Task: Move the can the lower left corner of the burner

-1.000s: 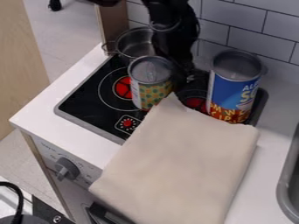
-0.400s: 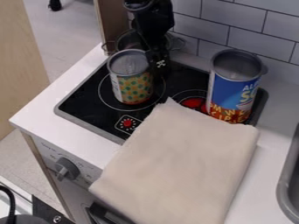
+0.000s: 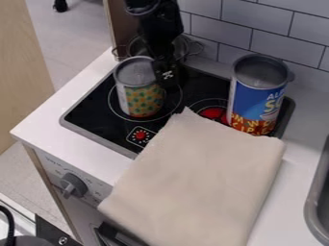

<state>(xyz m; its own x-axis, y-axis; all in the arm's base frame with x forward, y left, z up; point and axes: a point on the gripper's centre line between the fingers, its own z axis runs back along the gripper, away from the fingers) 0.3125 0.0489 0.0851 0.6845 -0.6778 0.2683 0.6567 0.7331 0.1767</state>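
1. Can (image 3: pixel 143 100), front and centre of the action, upright on the left-hand burner (image 3: pixel 114 106) of the black stovetop (image 3: pixel 87 108), its base inside the burner's ring, towards the near side
2. Grey top on it, a patterned label in yellow-orange with green spots below, and a paler panel down its left side
3. Right up against the can's upper right side in the view, here's the gripper (image 3: pixel 168 78), black and pointing down; is it open, closed or gripping the can? Cannot tell from this angle
4. Above it, the black arm (image 3: pixel 157 26) comes in from the top edge, hanging over the back of the stove and covering part of the metal pot (image 3: pixel 137 47)
5. That pot sits behind the can at the back left corner, wire handles out to the sides
6. Over to the right, well apart from the can, a taller blue can (image 3: pixel 256 103) stands upright, red and yellow at its foot, with a red patch (image 3: pixel 212 113) on the stovetop just to its left
7. Down in front, a beige cloth (image 3: pixel 199 178) lies across the stovetop's near right part and the white counter (image 3: pixel 77 144)
8. Left of the cloth, a small red sun-like mark (image 3: pixel 140 136) on the stovetop, and lower down a grey knob (image 3: pixel 74 185) on the front panel
9. Out at the edges, a sink (image 3: pixel 313 206) on the right and white tiles (image 3: pixel 273 21) behind it all
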